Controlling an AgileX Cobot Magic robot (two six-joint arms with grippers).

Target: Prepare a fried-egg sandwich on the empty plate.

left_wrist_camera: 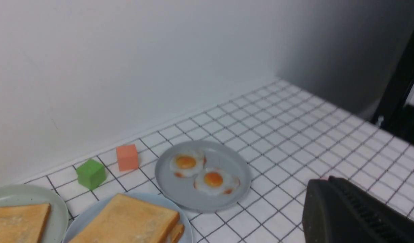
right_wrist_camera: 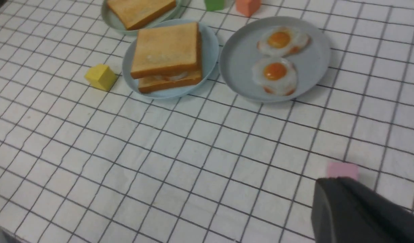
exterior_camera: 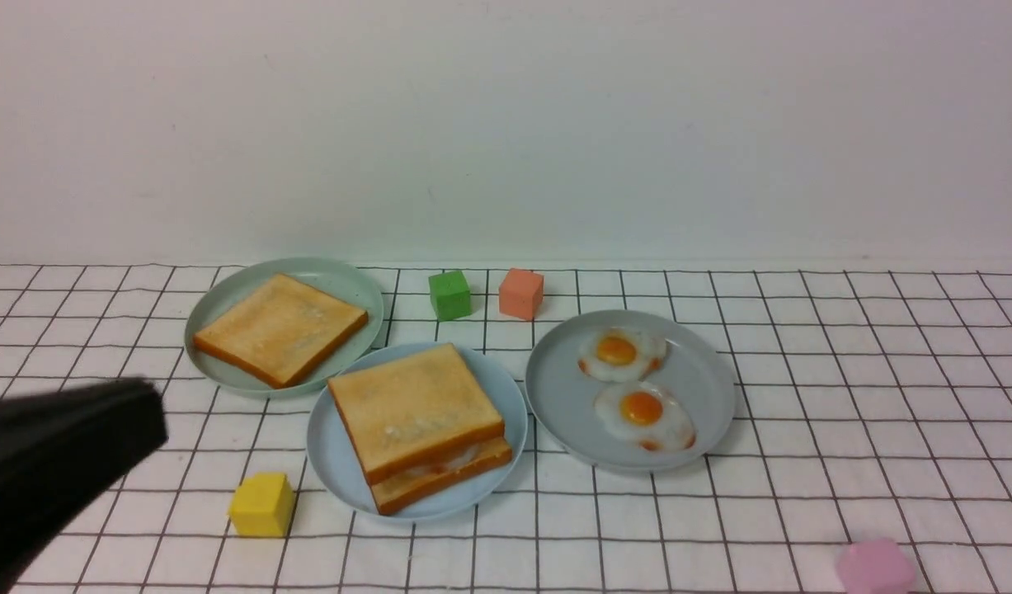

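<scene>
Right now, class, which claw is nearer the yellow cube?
Left. The left claw is just to the left of the yellow cube; the right claw is near the pink block, far off on the cube's right.

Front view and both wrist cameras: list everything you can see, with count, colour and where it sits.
fried-egg sandwich: one, golden-brown, on light blue plate
light blue plate: one, centre front
toast slice: one, golden-brown, on pale green plate
pale green plate: one, back left
fried eggs: two, white with orange yolks, on grey-blue plate
grey-blue plate: one, right of centre
green cube: one, back centre
salmon cube: one, beside green cube
yellow cube: one, front left
pink block: one, front right
tablecloth: one, white, dark grid
left gripper: black, shut, front left
right gripper: black, shut, near pink block
</scene>
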